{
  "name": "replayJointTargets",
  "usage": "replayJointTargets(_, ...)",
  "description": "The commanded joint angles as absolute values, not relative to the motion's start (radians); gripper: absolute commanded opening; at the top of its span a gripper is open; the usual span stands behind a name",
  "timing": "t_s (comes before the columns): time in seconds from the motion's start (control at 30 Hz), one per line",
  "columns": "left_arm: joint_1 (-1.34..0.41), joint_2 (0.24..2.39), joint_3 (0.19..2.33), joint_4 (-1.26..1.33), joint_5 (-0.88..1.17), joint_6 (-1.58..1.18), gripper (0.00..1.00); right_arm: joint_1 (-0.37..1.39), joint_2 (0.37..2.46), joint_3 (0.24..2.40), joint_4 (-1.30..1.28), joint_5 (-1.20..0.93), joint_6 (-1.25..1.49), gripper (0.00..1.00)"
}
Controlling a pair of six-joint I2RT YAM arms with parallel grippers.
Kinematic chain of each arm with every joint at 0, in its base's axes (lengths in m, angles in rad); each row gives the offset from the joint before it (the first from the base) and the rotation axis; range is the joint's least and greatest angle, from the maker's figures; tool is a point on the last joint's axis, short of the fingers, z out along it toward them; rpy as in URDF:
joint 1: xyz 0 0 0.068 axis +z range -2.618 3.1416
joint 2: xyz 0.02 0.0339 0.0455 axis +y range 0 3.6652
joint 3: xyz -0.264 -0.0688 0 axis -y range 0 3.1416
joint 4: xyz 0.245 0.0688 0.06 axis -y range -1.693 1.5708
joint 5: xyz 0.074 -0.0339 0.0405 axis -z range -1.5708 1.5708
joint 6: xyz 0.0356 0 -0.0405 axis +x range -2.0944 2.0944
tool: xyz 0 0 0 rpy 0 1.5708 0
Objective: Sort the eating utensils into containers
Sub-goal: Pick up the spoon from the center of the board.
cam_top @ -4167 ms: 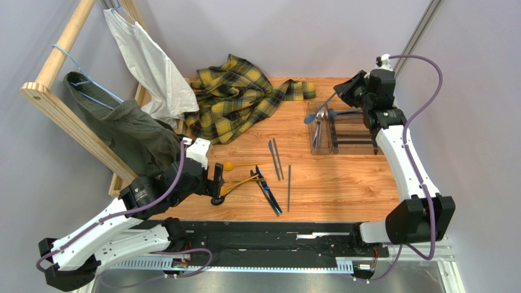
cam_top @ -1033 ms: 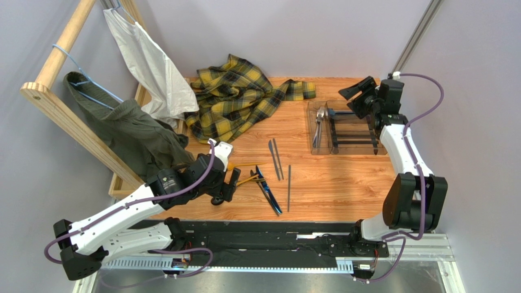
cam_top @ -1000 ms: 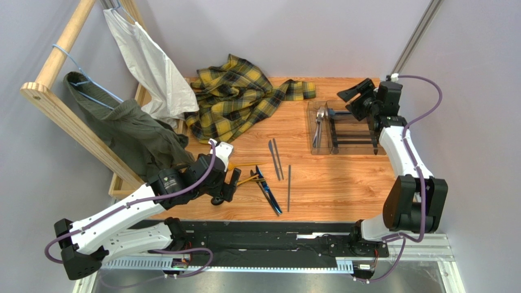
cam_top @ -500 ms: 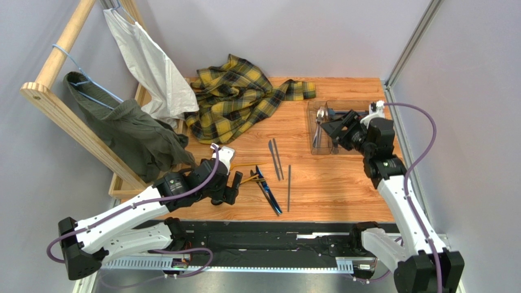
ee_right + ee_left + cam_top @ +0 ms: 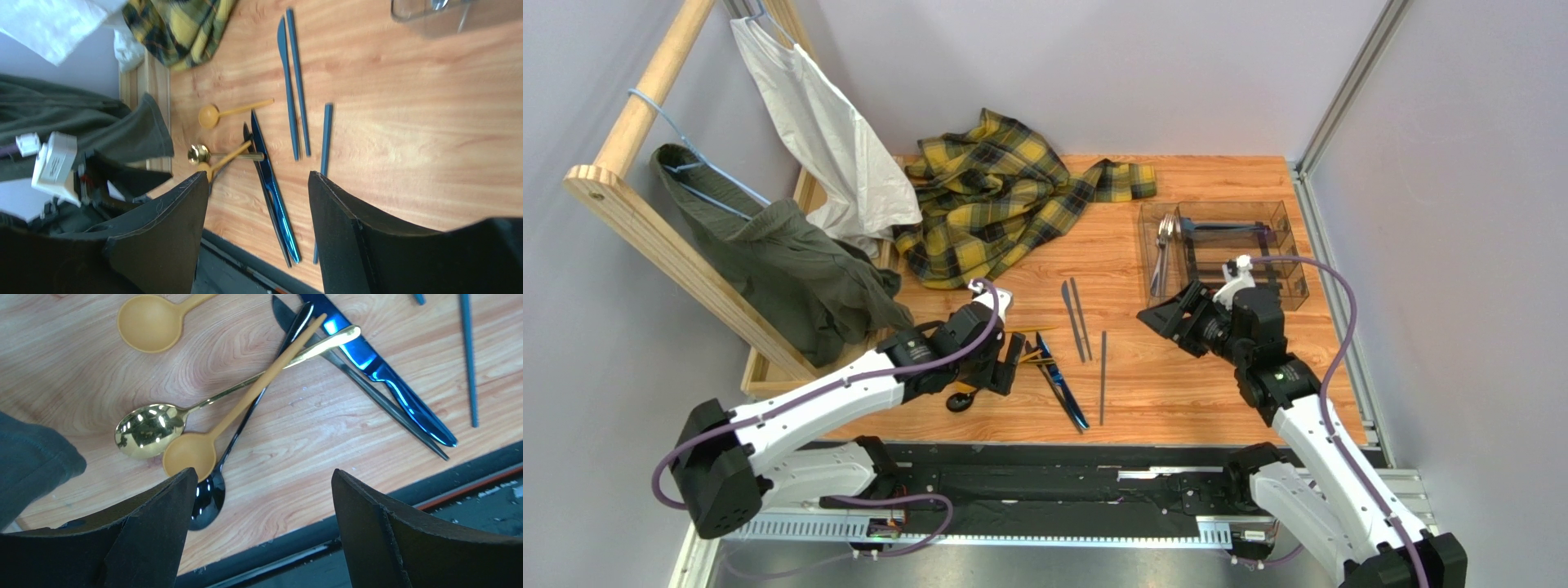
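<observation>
having swung away from the clear tray [image 5: 1286,245], the right gripper [image 5: 258,180] is hanging near the cutlery [image 5: 1078,321], fingers apart and holding nothing; the blue knife [image 5: 273,184] is lying between them, a grey stick [image 5: 326,138] just past one tip. the gold spoon [image 5: 147,429], tan spoon [image 5: 190,454] and black spoon [image 5: 207,499] are lying beside one fingertip of the left gripper [image 5: 264,484], its fingers also spread, gripping nothing. the tray is sitting close to the right gripper, well away from the left.
</observation>
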State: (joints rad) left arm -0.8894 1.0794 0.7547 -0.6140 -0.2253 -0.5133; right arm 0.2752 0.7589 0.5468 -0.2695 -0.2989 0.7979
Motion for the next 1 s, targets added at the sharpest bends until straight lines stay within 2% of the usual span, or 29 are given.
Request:
replayJointTargets(0.0, -0.853, 1.202, 0.759, -0.503, -0.167, -0.459, 0.88, 0.334, 0.746, 0.512, -0.206, -0.299, 0.833, 0.64)
replayJointTargets(0.1, -0.847, 1.282, 0.775, -0.468, -0.161, -0.443, 0.84, 0.354, 0.736, 0.492, -0.207, -0.295, 0.834, 0.64)
replayJointTargets(0.27, -0.822, 1.394, 0.795, -0.419, -0.144, -0.42, 0.73, 0.357, 0.709, 0.463, -0.207, -0.295, 0.838, 0.64)
replayJointTargets(0.53, -0.818, 1.476, 0.793, -0.379, -0.199, -0.408, 0.72, 0.357, 0.706, 0.479, -0.242, -0.293, 0.795, 0.64)
replayJointTargets(0.63, -0.819, 1.473, 0.792, -0.364, -0.186, -0.403, 0.69, 0.356, 0.709, 0.473, -0.241, -0.298, 0.795, 0.64)
replayJointTargets(0.97, -0.818, 1.443, 0.793, -0.368, -0.221, -0.38, 0.68, 0.357, 0.724, 0.453, -0.218, -0.287, 0.796, 0.64)
